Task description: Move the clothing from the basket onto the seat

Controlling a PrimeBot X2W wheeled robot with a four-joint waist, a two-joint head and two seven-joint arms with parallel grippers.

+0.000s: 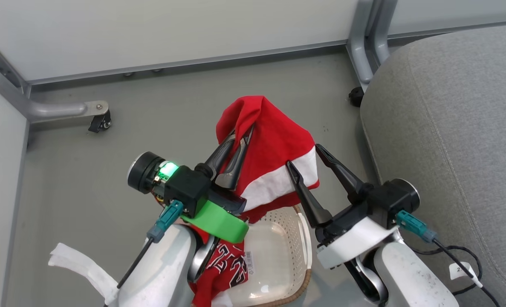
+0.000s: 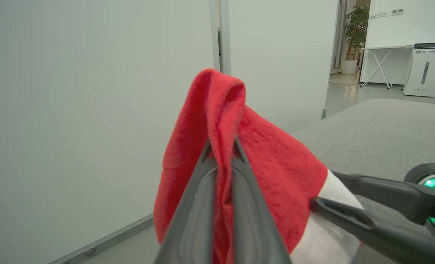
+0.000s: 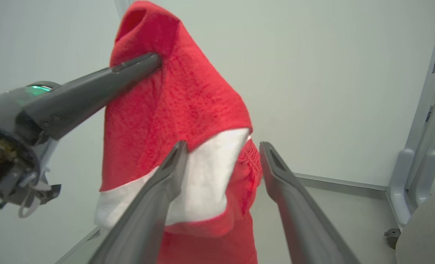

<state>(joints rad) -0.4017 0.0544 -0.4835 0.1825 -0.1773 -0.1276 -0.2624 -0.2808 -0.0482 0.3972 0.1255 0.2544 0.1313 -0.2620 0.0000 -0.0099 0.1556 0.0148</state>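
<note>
Where the left claw [image 1: 243, 130] clamps, red shorts [image 1: 280, 147] drape — held aloft.

Open floor [image 1: 172, 106] L; seat [image 1: 449, 128] obstacle R

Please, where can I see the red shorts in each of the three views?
Head view: shorts at centre, above the basket.
Left wrist view: shorts at centre.
Right wrist view: shorts at upper centre-left.
Shared landmark: the left gripper, shut on their red fold.

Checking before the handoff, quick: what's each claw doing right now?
Left claw: closed on the red shorts.
Right claw: open, gripping nothing.
</note>
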